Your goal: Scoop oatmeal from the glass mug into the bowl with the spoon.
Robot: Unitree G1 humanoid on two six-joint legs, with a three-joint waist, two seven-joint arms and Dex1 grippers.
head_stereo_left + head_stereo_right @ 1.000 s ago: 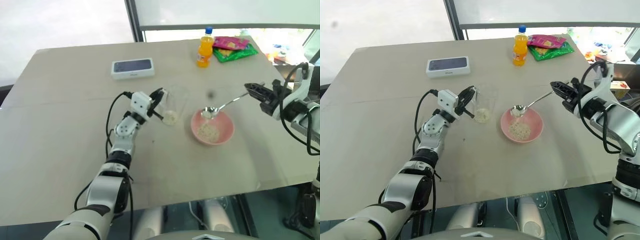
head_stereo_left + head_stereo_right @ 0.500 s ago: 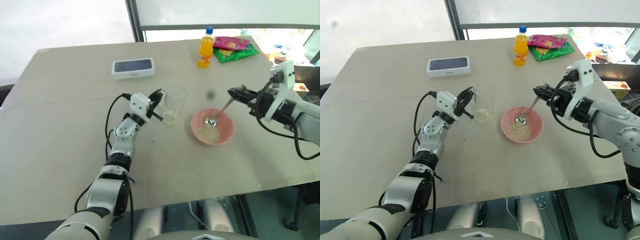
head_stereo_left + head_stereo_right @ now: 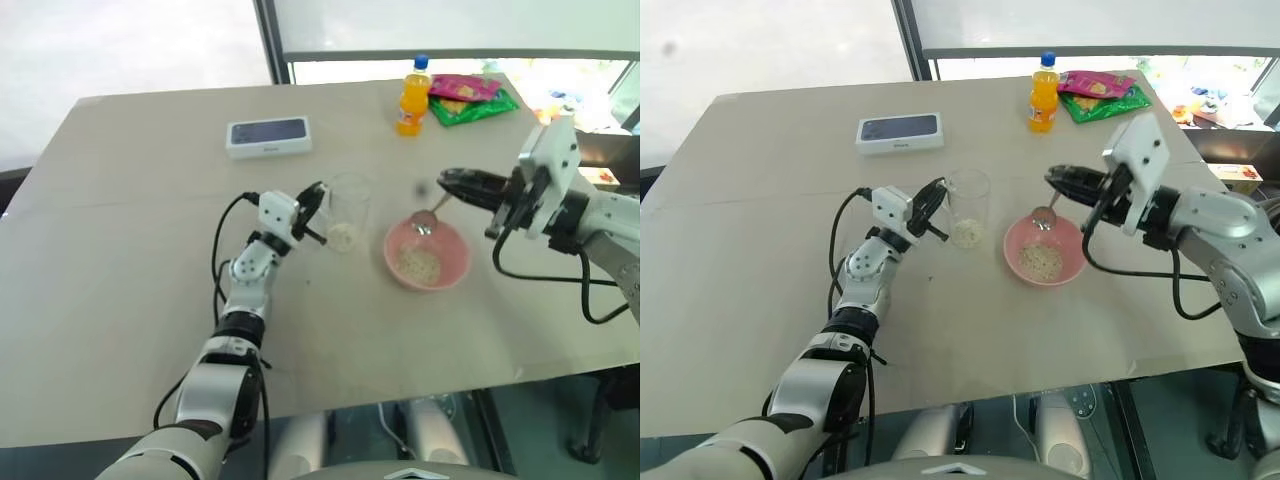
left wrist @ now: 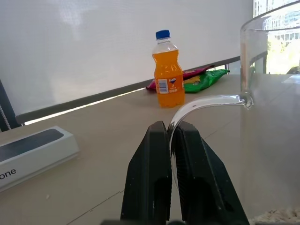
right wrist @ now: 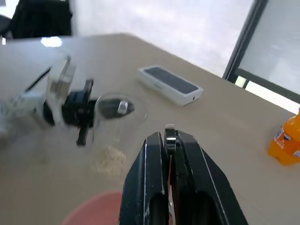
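The right gripper (image 3: 1058, 178) pinches the spoon (image 3: 1045, 214) by its handle, the spoon's bowl hanging over the far rim of the bowl (image 3: 1044, 251). The left gripper (image 4: 170, 136) is clamped on the handle of the glass mug (image 3: 967, 206). Oatmeal (image 3: 1041, 262) lies in the bowl and in the mug's bottom.

I count one glass mug (image 3: 347, 205), one bowl (image 3: 455, 270), one spoon (image 3: 428, 217), one juice bottle (image 3: 410, 96), one boxed phone (image 3: 268, 137), two snack packets (image 3: 470, 98) on my desk (image 3: 130, 280).

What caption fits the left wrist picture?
Left gripper pinching the glass mug by its handle, an orange drink bottle behind.
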